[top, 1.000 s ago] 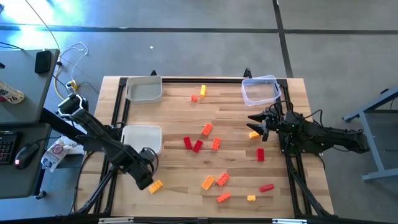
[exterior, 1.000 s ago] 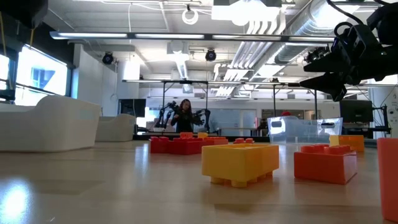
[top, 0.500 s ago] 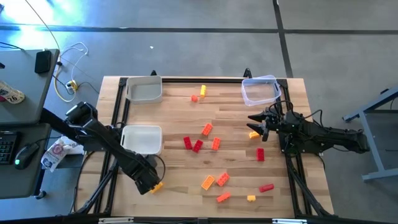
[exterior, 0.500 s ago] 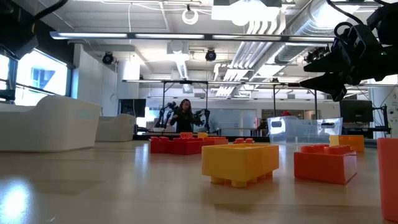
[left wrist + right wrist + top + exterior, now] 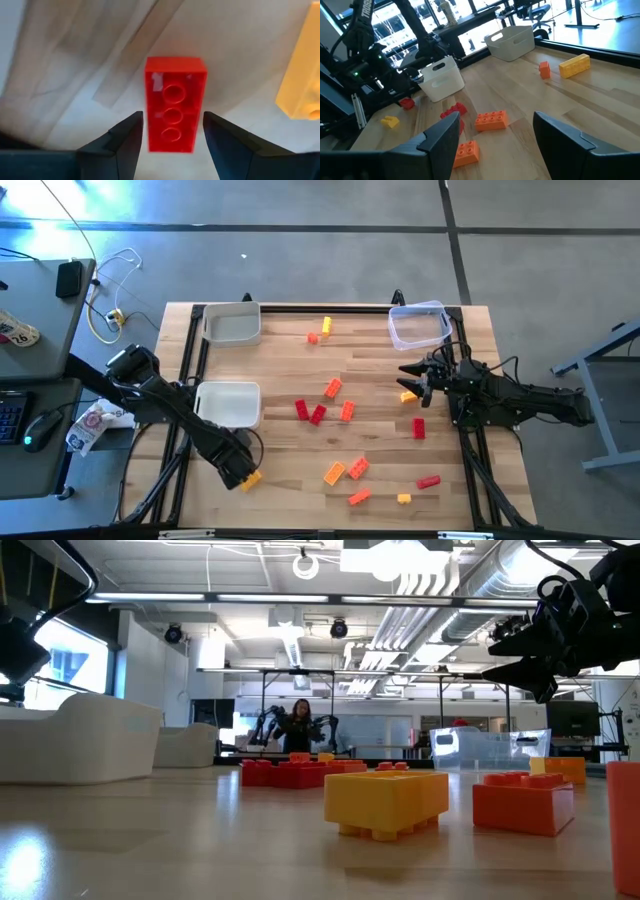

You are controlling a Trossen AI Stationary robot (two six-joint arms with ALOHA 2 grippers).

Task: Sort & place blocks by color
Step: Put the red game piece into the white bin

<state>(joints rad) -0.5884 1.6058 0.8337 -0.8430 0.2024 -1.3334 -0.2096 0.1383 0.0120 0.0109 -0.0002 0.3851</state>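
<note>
— Any writing you can read?
— A "16" on a round sticker (image 5: 18, 333) at the side desk's (image 5: 40, 310) edge, high view. Also "TROSSEN" on the left arm, right wrist view.

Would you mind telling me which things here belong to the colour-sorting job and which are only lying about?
Belong to the job:
- small studded red, orange and yellow plastic blocks
- two white rectangular trays
- clear plastic tub
- open left gripper over a red block

Lying about:
- cables beside the table
- computer mouse
</note>
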